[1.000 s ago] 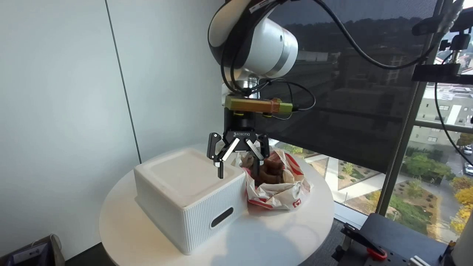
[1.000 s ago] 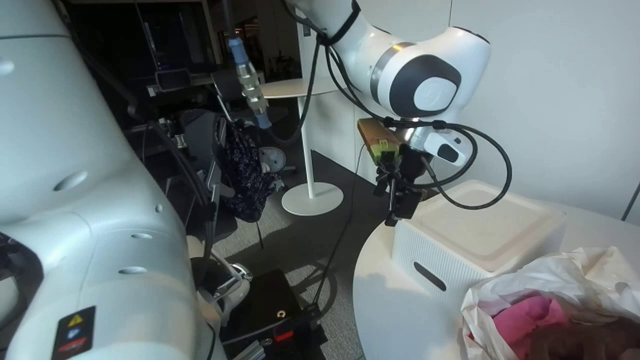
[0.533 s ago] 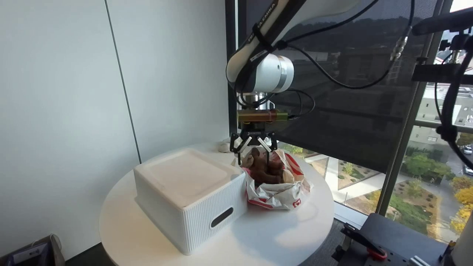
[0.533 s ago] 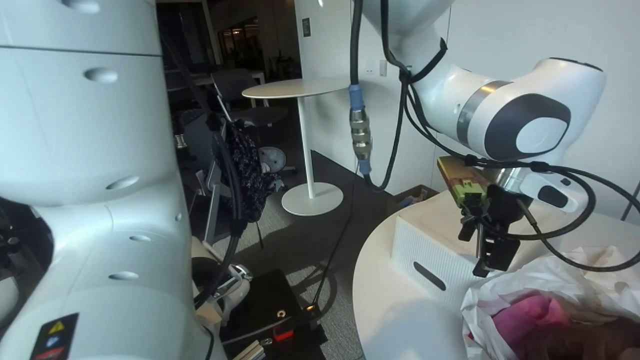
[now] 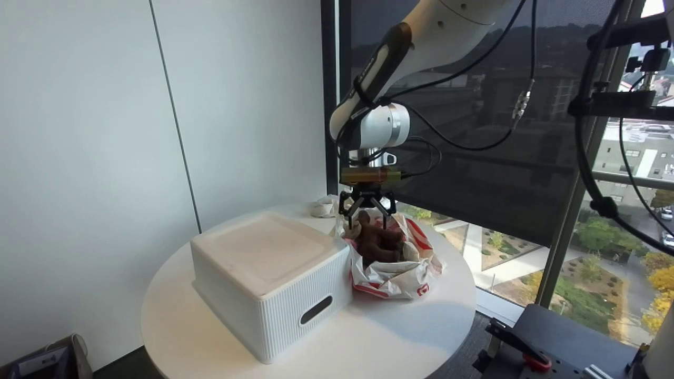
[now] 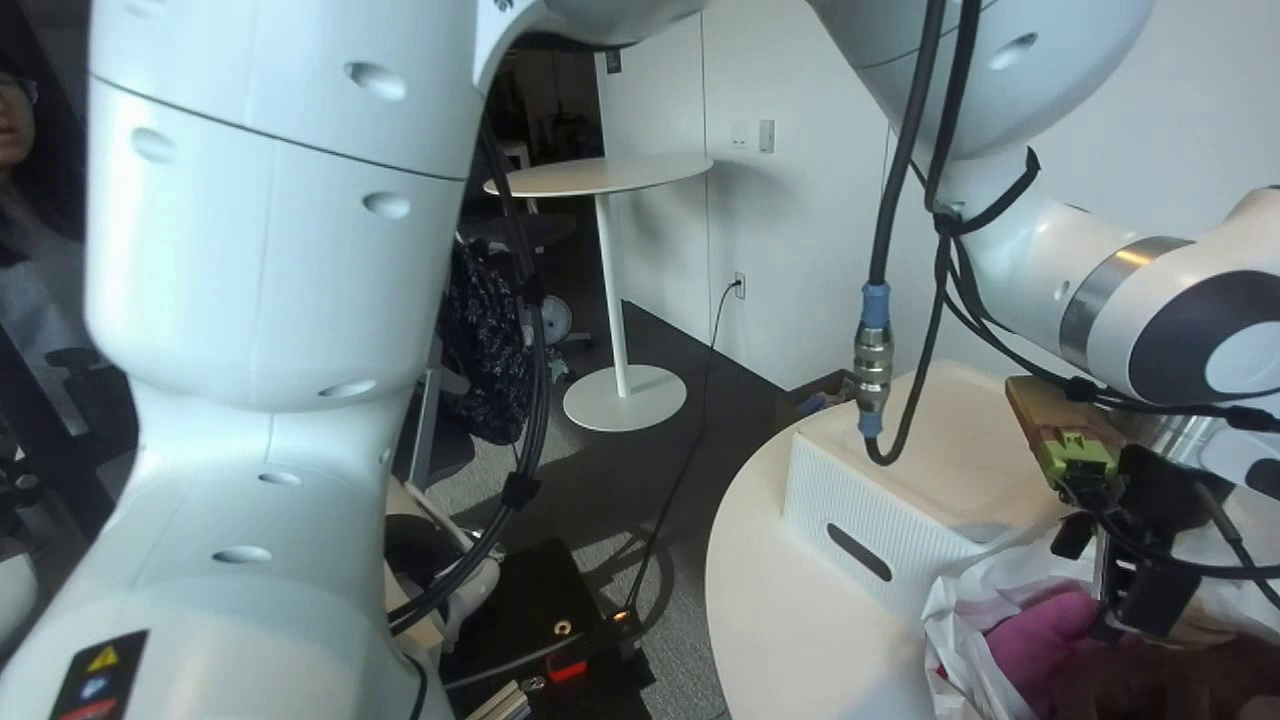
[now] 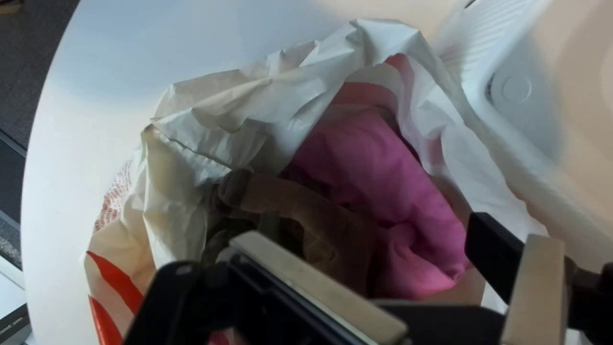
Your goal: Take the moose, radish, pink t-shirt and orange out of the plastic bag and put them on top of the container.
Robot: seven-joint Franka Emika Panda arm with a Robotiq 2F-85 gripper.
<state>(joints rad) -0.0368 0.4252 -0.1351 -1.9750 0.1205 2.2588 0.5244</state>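
My gripper (image 5: 367, 223) is open with nothing between its fingers, over the mouth of the plastic bag (image 5: 392, 281) in an exterior view. The moose (image 5: 376, 245) is brown plush and lies in the bag. In the wrist view a brown limb of the moose (image 7: 287, 201) lies beside the pink t-shirt (image 7: 368, 153), which is bunched inside the bag. The t-shirt also shows in an exterior view (image 6: 1035, 640), partly behind the fingers. The container (image 5: 268, 252) is a white ribbed box beside the bag, its top bare. The radish and orange are hidden or cannot be made out.
The bag and container stand on a round white table (image 5: 416, 337). A crumpled white item (image 5: 324, 207) lies behind the container. A wall and a window border the table. A cable (image 6: 873, 360) hangs from the arm in front of the container.
My arm has moved from beside the container to over the bag. In the exterior views the gripper has gone farther back, and right and down. It has stayed open.
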